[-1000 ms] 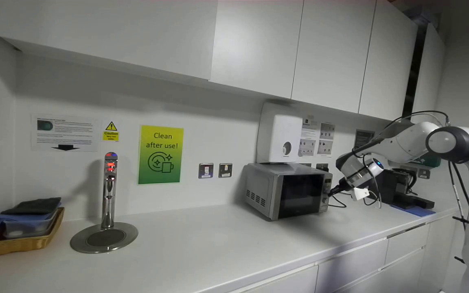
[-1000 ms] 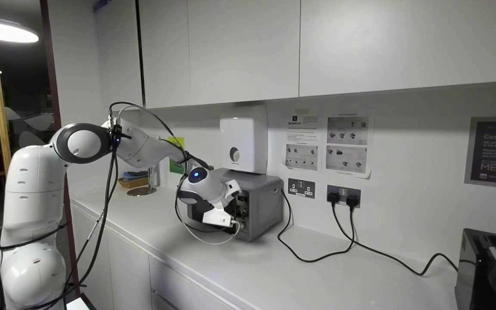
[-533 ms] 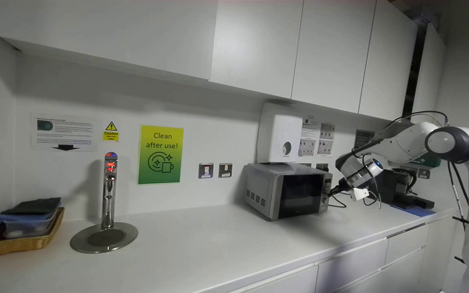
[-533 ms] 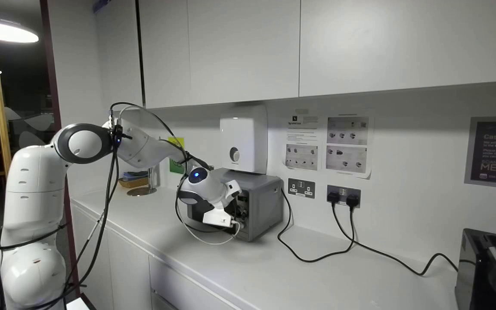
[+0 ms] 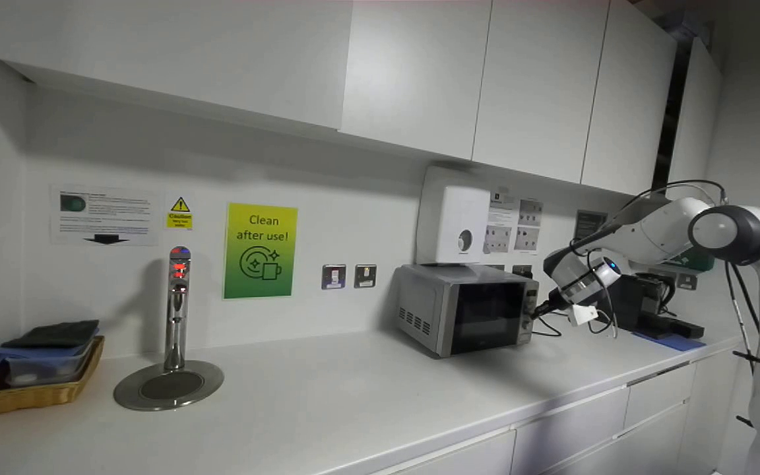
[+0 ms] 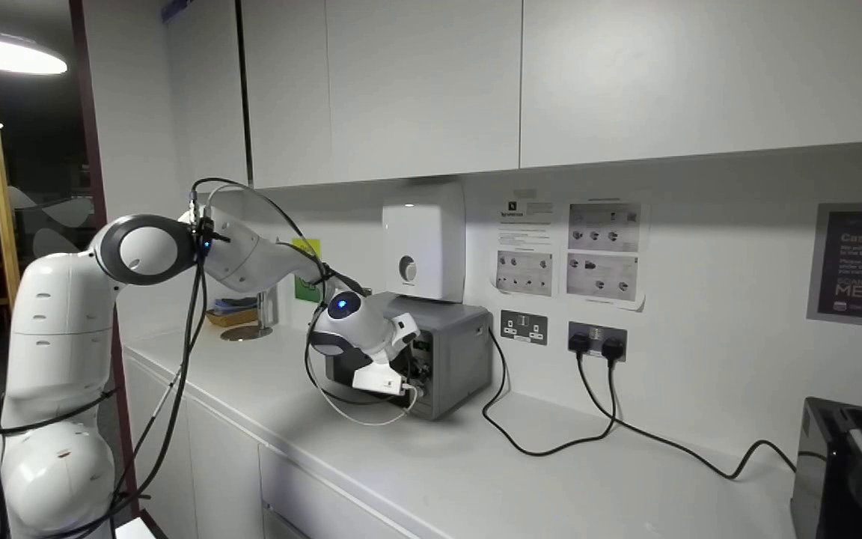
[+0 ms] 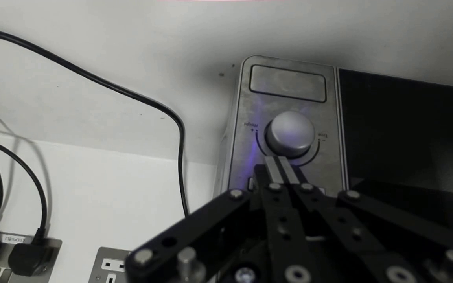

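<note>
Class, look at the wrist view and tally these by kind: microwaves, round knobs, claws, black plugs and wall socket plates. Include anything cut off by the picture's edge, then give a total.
Microwave: 1
Round knob: 1
Claw: 1
Black plugs: 2
Wall socket plates: 2
Total: 7

The arm (image 6: 148,250) is bent and outstretched; the wrist (image 6: 356,328) slants downward; the jaws are closed together.

Hiding part of panel (image 7: 275,104) behind gripper (image 7: 278,160), cropping microwave (image 7: 368,129) in wrist view; blurring notice print (image 6: 524,234) in an exterior view.
</note>
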`<state>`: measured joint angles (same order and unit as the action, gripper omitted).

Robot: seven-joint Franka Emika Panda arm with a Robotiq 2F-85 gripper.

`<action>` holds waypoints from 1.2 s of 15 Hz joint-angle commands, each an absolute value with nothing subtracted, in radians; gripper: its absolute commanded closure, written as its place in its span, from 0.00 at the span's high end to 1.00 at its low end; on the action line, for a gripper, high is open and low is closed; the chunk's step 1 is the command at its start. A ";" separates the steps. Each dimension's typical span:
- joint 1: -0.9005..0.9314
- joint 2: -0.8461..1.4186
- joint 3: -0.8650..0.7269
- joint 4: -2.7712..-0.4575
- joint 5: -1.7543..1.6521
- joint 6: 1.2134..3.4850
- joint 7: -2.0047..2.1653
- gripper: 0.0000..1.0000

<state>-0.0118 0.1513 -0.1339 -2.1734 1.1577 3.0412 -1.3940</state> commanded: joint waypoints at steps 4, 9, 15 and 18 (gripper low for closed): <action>-0.009 0.195 -0.126 -2.122 1.185 3.076 -1.381 0.00; -0.006 0.207 -0.127 -2.100 1.181 3.071 -1.335 0.00; -0.014 0.169 -0.127 -2.149 1.179 3.059 -1.362 0.00; -0.021 0.146 -0.126 -2.168 1.188 3.047 -1.397 0.00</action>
